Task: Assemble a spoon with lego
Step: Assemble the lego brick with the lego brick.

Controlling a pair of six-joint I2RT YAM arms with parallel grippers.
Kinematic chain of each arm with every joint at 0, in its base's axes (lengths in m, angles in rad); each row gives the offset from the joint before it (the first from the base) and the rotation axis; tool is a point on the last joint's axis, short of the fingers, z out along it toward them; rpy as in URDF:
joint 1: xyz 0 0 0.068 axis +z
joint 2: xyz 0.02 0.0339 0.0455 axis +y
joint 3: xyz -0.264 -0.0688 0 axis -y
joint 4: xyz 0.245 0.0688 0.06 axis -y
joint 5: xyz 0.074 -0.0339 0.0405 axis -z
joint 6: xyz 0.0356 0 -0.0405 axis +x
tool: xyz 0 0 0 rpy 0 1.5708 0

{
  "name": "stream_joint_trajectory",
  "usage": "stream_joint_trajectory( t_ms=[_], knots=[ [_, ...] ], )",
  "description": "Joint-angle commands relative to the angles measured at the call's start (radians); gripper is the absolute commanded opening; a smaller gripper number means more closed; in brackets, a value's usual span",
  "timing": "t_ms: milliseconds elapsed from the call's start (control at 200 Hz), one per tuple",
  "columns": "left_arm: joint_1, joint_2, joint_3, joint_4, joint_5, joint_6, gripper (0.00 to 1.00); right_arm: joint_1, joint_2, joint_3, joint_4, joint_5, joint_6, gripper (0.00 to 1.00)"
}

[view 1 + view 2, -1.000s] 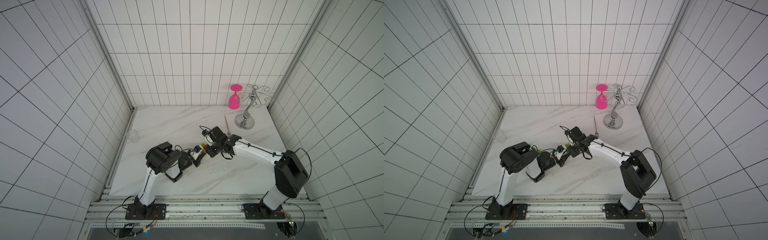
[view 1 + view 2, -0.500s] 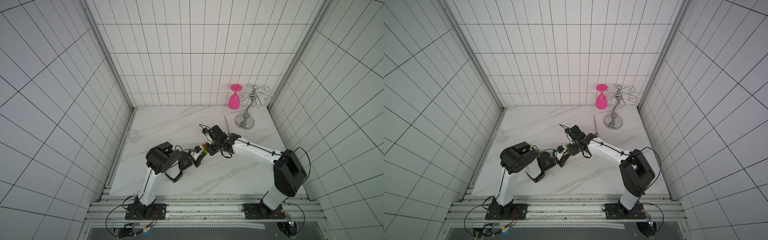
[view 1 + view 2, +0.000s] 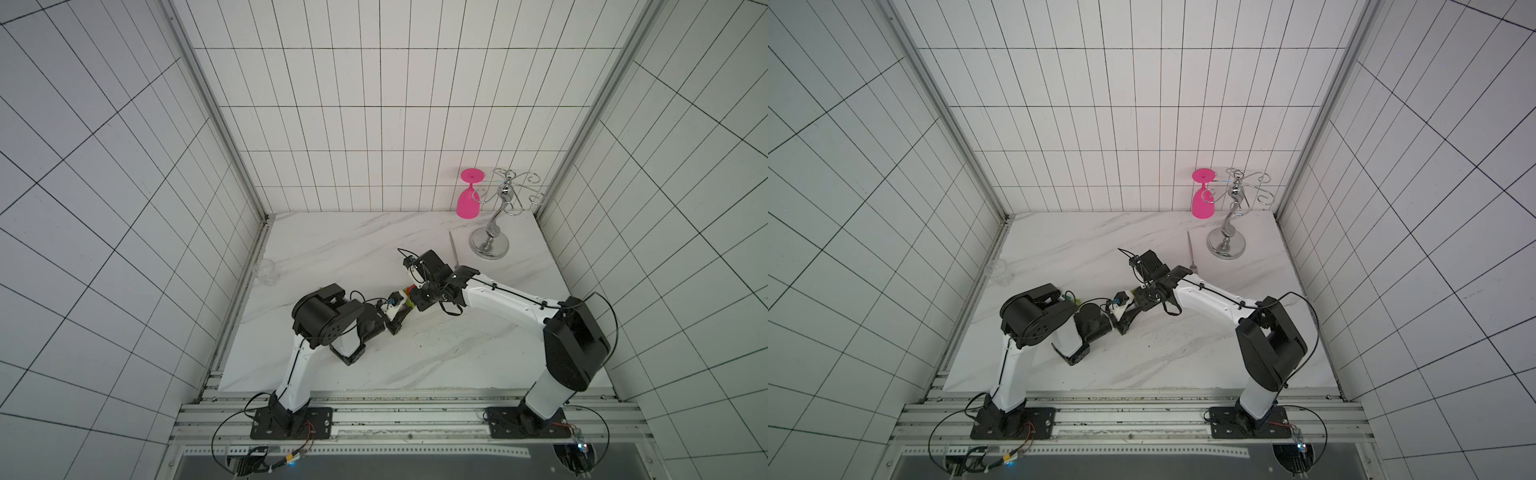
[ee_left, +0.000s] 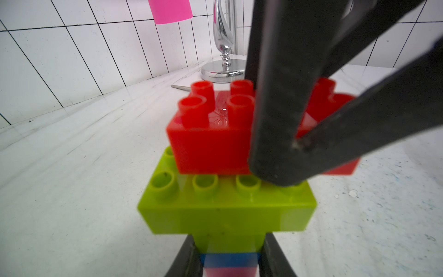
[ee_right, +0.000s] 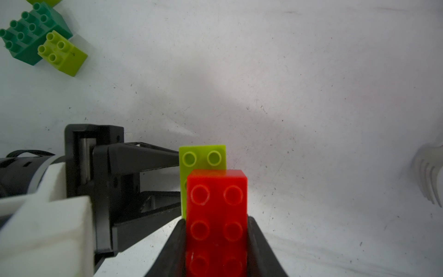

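Note:
In the left wrist view the partly built spoon shows a wide lime-green brick (image 4: 225, 211) on a small lime brick, then a blue brick (image 4: 230, 260) and a pink brick (image 4: 230, 272). My left gripper (image 4: 229, 239) is shut on that narrow stem. A red brick (image 4: 211, 141) is held just above the lime brick's far studs, shifted to one side. My right gripper (image 5: 216, 223) is shut on the red brick (image 5: 217, 211), with the lime brick (image 5: 203, 156) behind it. In both top views the grippers meet at mid-table: left (image 3: 401, 309), right (image 3: 415, 297).
A loose dark-green brick (image 5: 31, 31) and a small lime brick (image 5: 63, 54) lie together beside the left arm. A metal fork (image 3: 454, 249) lies near a chrome rack (image 3: 492, 245) holding a pink glass (image 3: 469, 199) at the back right. A clear glass (image 3: 266, 272) stands at the left edge.
The right gripper with the red brick has edged slightly toward the left gripper. Both grips are unchanged.

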Motion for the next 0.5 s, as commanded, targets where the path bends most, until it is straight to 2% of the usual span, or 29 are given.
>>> stream_joint_trajectory(
  t_ms=[0,295,495],
  knots=[
    [-0.003,0.011,0.008,-0.031,0.004,0.012,0.03,0.014,-0.01,-0.012,-0.059,-0.013,0.016,0.16],
    [-0.003,0.003,0.009,-0.046,-0.006,0.014,0.03,0.032,-0.004,-0.014,-0.088,0.008,0.031,0.16],
    [-0.003,0.002,0.01,-0.05,-0.007,0.012,0.03,0.033,0.009,-0.021,-0.118,0.068,0.038,0.16]
  ],
)
